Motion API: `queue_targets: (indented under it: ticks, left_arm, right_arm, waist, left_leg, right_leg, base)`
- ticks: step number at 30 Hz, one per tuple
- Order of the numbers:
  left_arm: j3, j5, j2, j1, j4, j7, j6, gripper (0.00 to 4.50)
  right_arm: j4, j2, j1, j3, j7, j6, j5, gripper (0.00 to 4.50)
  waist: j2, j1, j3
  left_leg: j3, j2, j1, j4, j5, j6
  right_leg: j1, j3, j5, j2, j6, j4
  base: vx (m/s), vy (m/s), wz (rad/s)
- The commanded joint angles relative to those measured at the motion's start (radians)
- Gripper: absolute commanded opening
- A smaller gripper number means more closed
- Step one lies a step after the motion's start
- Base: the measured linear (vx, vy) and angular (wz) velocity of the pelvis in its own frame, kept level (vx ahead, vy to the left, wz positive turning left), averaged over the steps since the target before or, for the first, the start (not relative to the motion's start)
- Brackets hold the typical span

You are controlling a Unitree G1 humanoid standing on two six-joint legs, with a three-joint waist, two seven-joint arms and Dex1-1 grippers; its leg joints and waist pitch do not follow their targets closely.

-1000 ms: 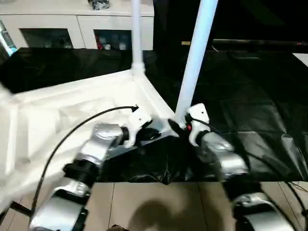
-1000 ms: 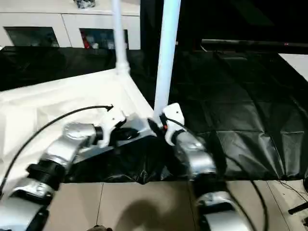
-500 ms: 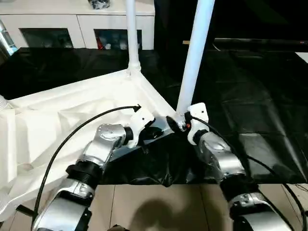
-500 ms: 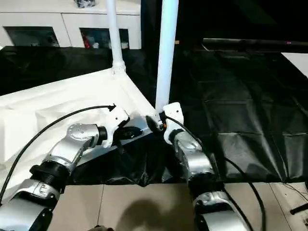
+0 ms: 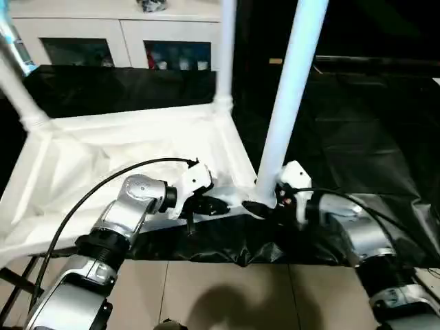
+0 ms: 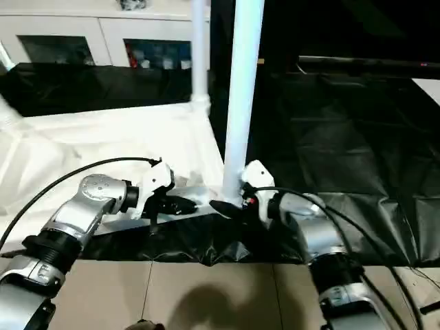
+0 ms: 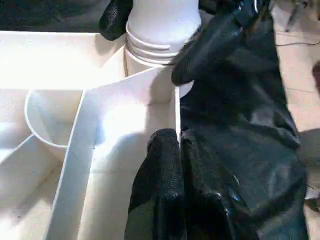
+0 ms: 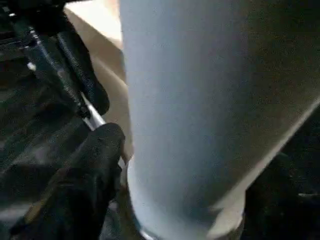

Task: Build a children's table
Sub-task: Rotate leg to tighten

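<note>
Low centre, my left gripper (image 5: 214, 205), fingers pressed together, sits at the ribbed white tabletop's (image 5: 124, 155) near rim. Beside it my right gripper (image 5: 260, 208) straddles the base of a smooth round leg (image 5: 287, 110); how tightly, I cannot tell. Crinkled black sheeting (image 5: 357, 151) spreads right; a glass-doored cabinet (image 5: 124, 41) stands upper left.

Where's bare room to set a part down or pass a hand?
Free: the black sheet right of the near leg; the tabletop's underside between its left and far legs. Crowded: the near corner, where the left gripper pinches the rim and the right gripper straddles the leg's base.
</note>
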Motion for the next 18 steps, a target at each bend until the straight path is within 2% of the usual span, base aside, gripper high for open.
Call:
queue_targets:
  ticks: [1, 3, 4, 9, 13, 14, 15, 16, 17, 18]
  left_arm:
    - [-0.037, -0.017, -0.015, -0.022, -0.034, -0.045, -0.015, 0.0]
    - [-0.042, -0.018, -0.011, -0.02, -0.038, -0.06, -0.009, 0.0]
    - [-0.044, -0.017, -0.009, -0.02, -0.04, -0.068, -0.006, 0.0]
    - [-0.039, -0.002, -0.017, -0.02, -0.033, -0.031, -0.009, 0.0]
    - [-0.02, 0.013, -0.048, -0.031, -0.005, 0.06, 0.005, 0.0]
    - [-0.006, 0.011, -0.072, -0.038, 0.004, 0.108, 0.019, 0.0]
    - [-0.003, 0.01, -0.076, -0.039, 0.005, 0.115, 0.022, 0.0]
    - [0.002, 0.007, -0.089, -0.042, 0.006, 0.132, 0.029, 0.0]
    - [0.007, 0.006, -0.105, -0.046, 0.009, 0.158, 0.037, 0.0]
    - [0.009, 0.009, -0.121, -0.051, 0.012, 0.184, 0.046, 0.0]
  right_arm:
    - [-0.035, 0.001, 0.005, 0.062, 0.08, 0.009, 0.012, 3.19]
    - [-0.037, -0.004, 0.004, 0.067, 0.09, 0.009, 0.011, 3.15]
    - [-0.038, -0.007, 0.004, 0.068, 0.097, 0.008, 0.008, 2.94]
    - [-0.031, 0.009, 0.009, 0.07, 0.08, 0.005, -0.001, 2.78]
    - [0.011, 0.054, 0.0, 0.039, -0.038, 0.005, -0.017, 2.74]
    - [0.053, 0.089, -0.017, 0.012, -0.151, 0.007, -0.034, 2.73]
    - [0.06, 0.095, -0.019, 0.008, -0.171, 0.007, -0.037, 2.73]
    - [0.086, 0.114, -0.03, -0.008, -0.233, 0.007, -0.044, 2.73]
    - [0.11, 0.137, -0.041, -0.029, -0.293, 0.009, -0.042, 2.73]
    - [0.133, 0.167, -0.052, -0.055, -0.363, 0.012, -0.034, 2.72]
  waist:
    - [0.005, -0.001, -0.072]
    - [0.006, 0.001, -0.074]
    - [0.005, 0.001, -0.075]
    - [0.004, 0.001, -0.075]
    - [0.002, -0.003, -0.072]
    - [0.0, -0.005, -0.069]
    - [0.0, -0.005, -0.069]
    - [0.0, -0.01, -0.068]
    - [-0.003, -0.012, -0.068]
    - [0.0, -0.015, -0.068]
  left_leg:
    - [-0.017, 0.031, 0.029, -0.068, -0.268, 0.019]
    - [-0.016, 0.032, 0.028, -0.067, -0.253, 0.024]
    - [-0.017, 0.031, 0.026, -0.066, -0.242, 0.027]
    - [-0.016, 0.031, 0.027, -0.065, -0.24, 0.032]
    - [-0.017, 0.031, 0.03, -0.069, -0.273, 0.013]
    - [-0.018, 0.031, 0.032, -0.072, -0.297, 0.0]
    - [-0.018, 0.031, 0.032, -0.072, -0.297, 0.0]
    - [-0.022, 0.029, 0.034, -0.075, -0.321, -0.021]
    - [-0.022, 0.028, 0.034, -0.076, -0.326, -0.024]
    - [-0.023, 0.03, 0.035, -0.077, -0.325, -0.029]
  right_leg:
    - [0.042, 0.04, -0.125, -0.053, -0.244, -0.07]
    - [0.042, 0.039, -0.099, -0.053, -0.251, -0.066]
    - [0.045, 0.038, -0.082, -0.053, -0.254, -0.063]
    - [0.043, 0.038, -0.082, -0.053, -0.259, -0.063]
    - [0.039, 0.04, -0.158, -0.056, -0.245, -0.072]
    - [0.037, 0.041, -0.216, -0.058, -0.232, -0.078]
    - [0.037, 0.041, -0.216, -0.058, -0.232, -0.078]
    - [0.037, 0.04, -0.286, -0.061, -0.214, -0.084]
    - [0.036, 0.04, -0.301, -0.06, -0.206, -0.086]
    - [0.034, 0.042, -0.304, -0.061, -0.201, -0.087]
  base:
    - [0.0, 0.0, 0.0]
    - [0.0, 0.0, 0.0]
    - [0.0, 0.0, 0.0]
    - [0.0, 0.0, 0.0]
    - [0.0, 0.0, 0.0]
    - [0.0, 0.0, 0.0]
    - [0.0, 0.0, 0.0]
    - [0.0, 0.0, 0.0]
    - [0.0, 0.0, 0.0]
    - [0.0, 0.0, 0.0]
